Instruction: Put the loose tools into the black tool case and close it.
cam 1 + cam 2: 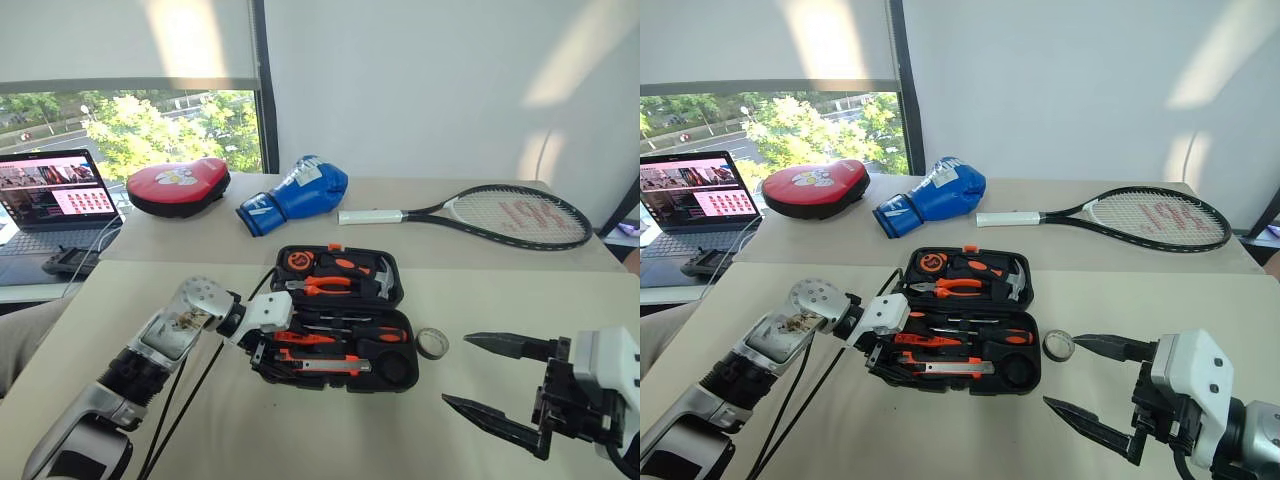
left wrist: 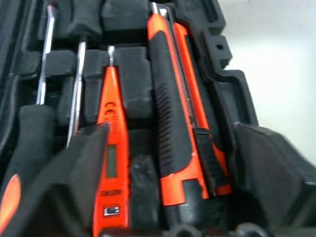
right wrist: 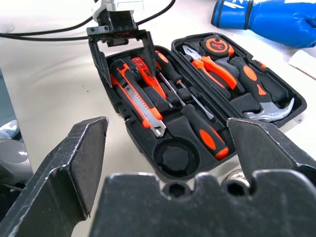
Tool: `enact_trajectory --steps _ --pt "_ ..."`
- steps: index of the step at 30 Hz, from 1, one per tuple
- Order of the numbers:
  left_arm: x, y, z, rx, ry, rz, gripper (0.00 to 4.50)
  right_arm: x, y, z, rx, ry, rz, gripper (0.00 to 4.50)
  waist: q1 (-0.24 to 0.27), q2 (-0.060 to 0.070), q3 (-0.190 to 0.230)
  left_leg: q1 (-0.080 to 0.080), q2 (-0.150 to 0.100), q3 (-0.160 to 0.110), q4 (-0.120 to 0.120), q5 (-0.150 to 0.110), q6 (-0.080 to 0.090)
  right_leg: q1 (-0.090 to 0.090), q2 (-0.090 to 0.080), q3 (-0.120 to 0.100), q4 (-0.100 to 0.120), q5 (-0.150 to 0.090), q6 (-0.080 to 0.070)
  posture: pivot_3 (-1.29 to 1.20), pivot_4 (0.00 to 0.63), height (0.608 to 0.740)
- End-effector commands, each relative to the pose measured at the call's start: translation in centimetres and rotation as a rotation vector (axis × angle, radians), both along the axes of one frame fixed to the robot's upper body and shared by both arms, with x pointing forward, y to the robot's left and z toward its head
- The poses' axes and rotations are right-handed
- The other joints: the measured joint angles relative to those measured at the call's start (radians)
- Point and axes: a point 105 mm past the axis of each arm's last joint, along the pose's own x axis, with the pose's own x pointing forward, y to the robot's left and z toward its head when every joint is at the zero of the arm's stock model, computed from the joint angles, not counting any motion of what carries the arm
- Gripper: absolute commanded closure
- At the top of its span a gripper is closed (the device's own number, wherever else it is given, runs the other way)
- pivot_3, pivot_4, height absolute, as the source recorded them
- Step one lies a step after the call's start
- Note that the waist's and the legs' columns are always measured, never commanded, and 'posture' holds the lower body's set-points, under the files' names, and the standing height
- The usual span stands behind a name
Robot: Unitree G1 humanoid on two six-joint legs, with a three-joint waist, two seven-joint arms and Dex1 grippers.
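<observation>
— Tool case (image 1: 335,318): where is it placed, and how is it found?

— It is laid open on the near table (image 1: 330,440), roughly in the middle, with its lid half on the far side and its base half on the near side. Pliers (image 1: 322,285), a tape measure (image 1: 299,261) and a hammer (image 1: 383,282) are seated in the lid half.

— What is held in the base half?

— Two screwdrivers (image 3: 197,118) are seated in their recesses, and beside them, toward the near left, a slim tester screwdriver (image 2: 111,148) and a utility knife (image 2: 180,113) are lodged. A round recess at the near right corner is left unfilled.

— And the tape roll (image 1: 432,343)?

— It is seen on the table just right of the case, outside it.

— How are the grippers placed?

— The left gripper (image 3: 123,47) is held over the left end of the base half, above the tester screwdriver and knife; its fingers (image 2: 79,173) are spread and nothing is pinched between them. The right gripper (image 1: 485,375) is held above the table to the near right of the case, close to the tape roll, with its fingers spread wide and nothing gripped.

— What is found on the far table?

— A tennis racket (image 1: 510,215), a blue boxing glove (image 1: 295,192) and a red pad (image 1: 178,185) are laid there, and a laptop (image 1: 55,200) is set at the far left.
</observation>
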Motion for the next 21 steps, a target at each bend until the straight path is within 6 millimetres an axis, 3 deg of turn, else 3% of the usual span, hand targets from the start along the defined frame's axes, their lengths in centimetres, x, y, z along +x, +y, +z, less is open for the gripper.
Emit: enact_trajectory --steps 1,5,12,16,21 --pt "1.3 1.0 4.2 -0.272 0.082 0.191 0.68 0.1 0.3 0.2 -0.004 -0.016 0.017 0.0 0.0 0.0 0.0 -0.001 0.0 0.0 0.002 0.0 0.0 -0.001 0.0 0.0 0.0 0.0 0.0 0.0 0.15 0.74" --pt "0.7 1.8 3.9 -0.38 0.098 0.311 1.95 0.2 0.3 0.1 0.001 -0.019 0.017 0.0 -0.007 0.0 0.0 -0.001 0.0 0.0 0.005 0.0 0.0 0.001 -0.002 0.001 0.001 0.001 0.003 0.0 0.15 0.74" --pt "-1.3 0.9 -1.6 -0.254 0.061 0.402 4.45 0.3 0.3 0.0 -0.005 -0.015 0.013 0.0 0.003 0.0 0.0 0.0 -0.001 -0.001 0.004 0.0 -0.001 0.003 -0.005 0.003 0.0 0.001 0.003 0.0 0.15 0.74" --pt "-1.8 1.4 -5.2 -0.066 -0.019 0.375 4.45 0.3 0.3 0.0 -0.019 -0.007 0.011 0.0 0.008 0.002 -0.001 0.003 -0.001 -0.001 0.004 0.0 -0.001 0.006 -0.008 0.004 -0.001 0.002 0.002 0.0 0.15 0.74" --pt "-2.2 1.4 -7.2 0.064 -0.085 0.293 4.45 0.6 0.1 -0.8 -0.048 0.041 -0.016 0.0 0.007 0.009 -0.006 0.014 0.0 -0.001 0.002 -0.007 0.002 0.013 -0.011 0.004 -0.003 0.001 0.001 0.0 0.15 0.74"
